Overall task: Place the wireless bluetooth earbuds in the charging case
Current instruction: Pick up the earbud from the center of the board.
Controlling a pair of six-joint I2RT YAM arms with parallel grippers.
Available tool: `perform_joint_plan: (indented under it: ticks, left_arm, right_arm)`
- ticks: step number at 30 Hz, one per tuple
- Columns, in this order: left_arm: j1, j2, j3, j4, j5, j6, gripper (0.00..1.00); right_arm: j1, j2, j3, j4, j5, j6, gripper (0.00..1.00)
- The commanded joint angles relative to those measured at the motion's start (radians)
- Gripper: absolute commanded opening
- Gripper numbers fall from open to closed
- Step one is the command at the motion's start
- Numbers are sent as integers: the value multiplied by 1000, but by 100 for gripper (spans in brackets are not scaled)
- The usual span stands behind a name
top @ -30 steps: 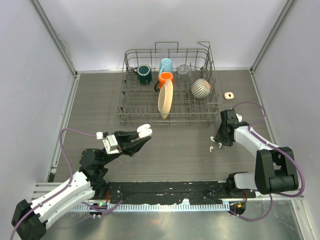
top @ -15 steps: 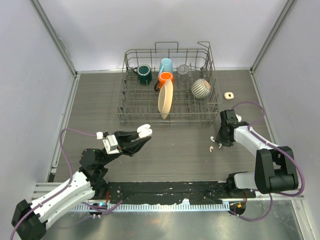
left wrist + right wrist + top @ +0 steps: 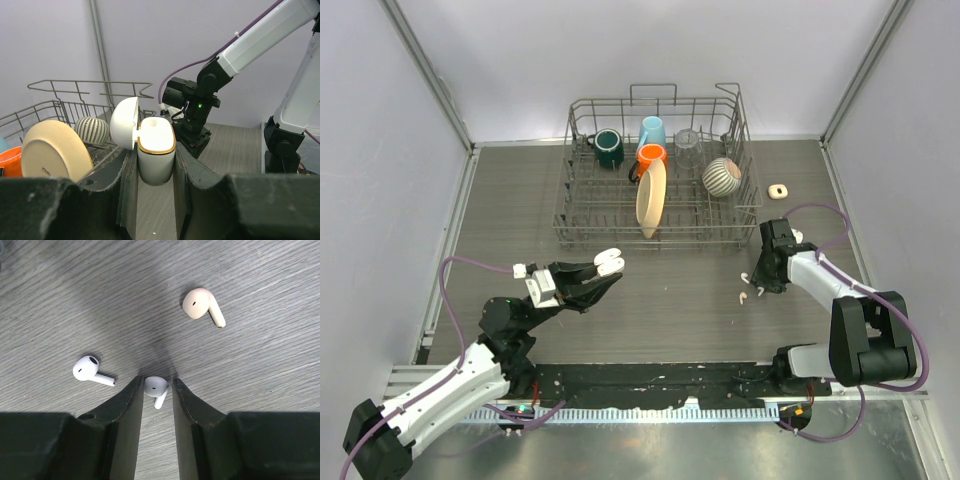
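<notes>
My left gripper (image 3: 155, 156) is shut on the white charging case (image 3: 156, 132), which has a gold rim. It holds the case above the table with the lid open to the left. In the top view the case (image 3: 609, 262) hangs at centre left. My right gripper (image 3: 157, 383) is down on the table at the right (image 3: 761, 284). Its jaws stand narrowly apart around a white earbud (image 3: 155, 386). The left finger touches the bud and a thin gap shows at the right finger. A second white earbud (image 3: 90, 369) lies to its left. A beige earbud (image 3: 202, 305) lies beyond.
A wire dish rack (image 3: 564, 214) stands at the back centre. It holds a dark green mug (image 3: 609, 148), a blue mug (image 3: 653, 131), an orange mug (image 3: 651, 156), a cream plate (image 3: 651, 197) and a striped bowl (image 3: 722, 176). A small cream object (image 3: 778, 190) lies right of the rack.
</notes>
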Motion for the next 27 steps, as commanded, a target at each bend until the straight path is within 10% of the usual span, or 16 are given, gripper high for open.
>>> perform_joint_plan:
  ticks: [1,27]
  left_arm:
    - [-1,-3,43,27,-6,15,0]
    - [-1,-20,40,7,-12,21,0]
  right_arm:
    - [4,5,35,12,22,-7,36]
    - [7,5,38,20,33,-15,27]
